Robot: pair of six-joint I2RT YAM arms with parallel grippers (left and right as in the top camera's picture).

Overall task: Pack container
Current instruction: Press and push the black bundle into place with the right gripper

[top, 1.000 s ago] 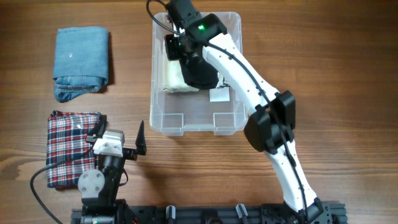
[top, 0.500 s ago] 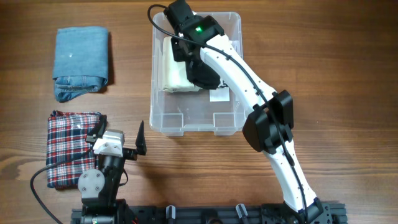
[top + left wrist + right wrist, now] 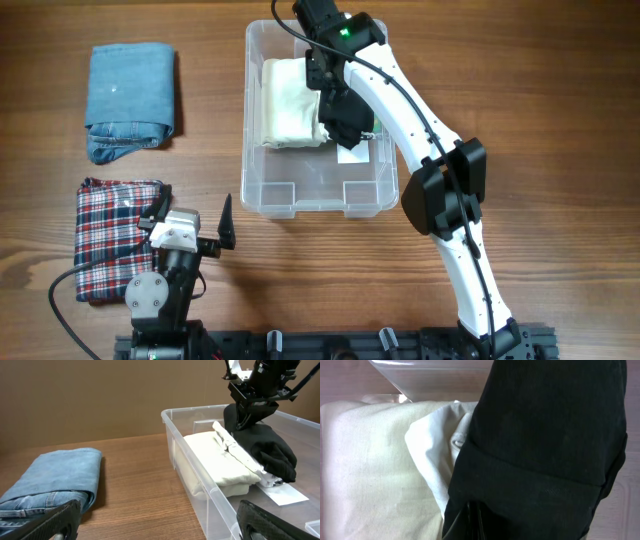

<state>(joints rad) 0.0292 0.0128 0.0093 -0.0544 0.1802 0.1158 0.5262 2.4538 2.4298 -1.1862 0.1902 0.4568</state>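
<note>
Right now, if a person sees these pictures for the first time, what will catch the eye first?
The right gripper, shut on a black garment, reaches into the clear container in the upper middle of the overhead view. The garment lies beside a folded cream garment inside. To the left lie folded jeans, and nearer a plaid cloth by the open left gripper.

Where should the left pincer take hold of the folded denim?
Take the folded denim by the thick rolled fold at its near edge, coming from above on the robot's side. The layers meet there, so it should probably lift as one bundle. The left pincer is open.
</note>
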